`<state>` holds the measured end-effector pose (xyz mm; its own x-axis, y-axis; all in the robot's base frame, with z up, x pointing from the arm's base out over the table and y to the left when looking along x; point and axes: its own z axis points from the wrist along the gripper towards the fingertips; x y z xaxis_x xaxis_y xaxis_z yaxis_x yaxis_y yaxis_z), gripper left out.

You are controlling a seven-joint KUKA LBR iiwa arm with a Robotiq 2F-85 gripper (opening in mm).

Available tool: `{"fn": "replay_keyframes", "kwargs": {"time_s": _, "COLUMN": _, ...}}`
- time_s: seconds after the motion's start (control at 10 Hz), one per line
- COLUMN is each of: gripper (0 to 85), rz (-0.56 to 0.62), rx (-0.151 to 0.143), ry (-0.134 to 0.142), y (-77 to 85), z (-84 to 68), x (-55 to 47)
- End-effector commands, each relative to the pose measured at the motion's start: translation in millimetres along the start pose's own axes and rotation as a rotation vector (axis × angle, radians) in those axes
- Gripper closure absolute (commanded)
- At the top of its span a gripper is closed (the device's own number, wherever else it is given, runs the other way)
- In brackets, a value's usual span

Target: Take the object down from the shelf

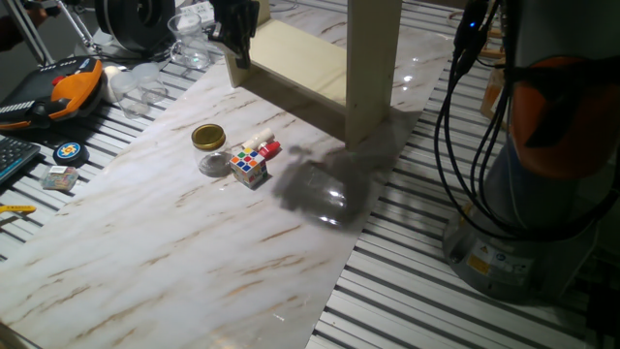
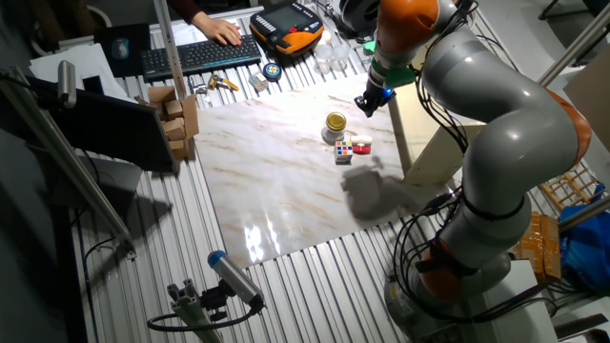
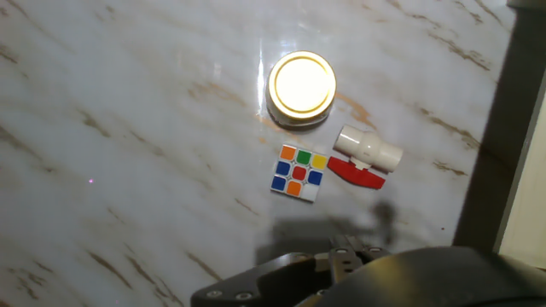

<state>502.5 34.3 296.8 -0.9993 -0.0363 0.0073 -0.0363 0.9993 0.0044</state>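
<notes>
The cream wooden shelf [image 1: 320, 68] stands at the far side of the marble board, and its flat board shows at the right edge of the hand view. I see no object on the boards that show. My gripper [image 1: 239, 44] hangs by the shelf's left end, above the table [image 2: 370, 101]. Its fingers are too dark and small to read. Below it on the table lie a glass jar with a gold lid [image 3: 301, 85], a colour cube [image 3: 299, 170] and a white and red plastic part [image 3: 367, 153].
The marble board [image 1: 174, 262] lies on a slatted metal table. An orange and black pendant [image 1: 68, 87], a keyboard [image 2: 195, 55] and clear plastic cups [image 1: 189, 39] sit beyond its left edge. The arm's base and cables [image 1: 484, 145] stand at the right.
</notes>
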Motion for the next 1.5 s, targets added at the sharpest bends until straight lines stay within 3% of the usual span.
{"fn": "replay_keyframes", "kwargs": {"time_s": 0.0, "gripper": 85.0, "rz": 0.008, "rx": 0.000, "ry": -0.002, "y": 3.9, "z": 3.4, "x": 1.6}}
{"fn": "replay_keyframes", "kwargs": {"time_s": 0.4, "gripper": 85.0, "rz": 0.000, "rx": -0.010, "ry": -0.004, "y": 5.2, "z": 7.4, "x": -0.5}}
{"fn": "replay_keyframes", "kwargs": {"time_s": 1.4, "gripper": 85.0, "rz": -0.009, "rx": 0.009, "ry": -0.015, "y": -0.3, "z": 9.8, "x": 0.2}}
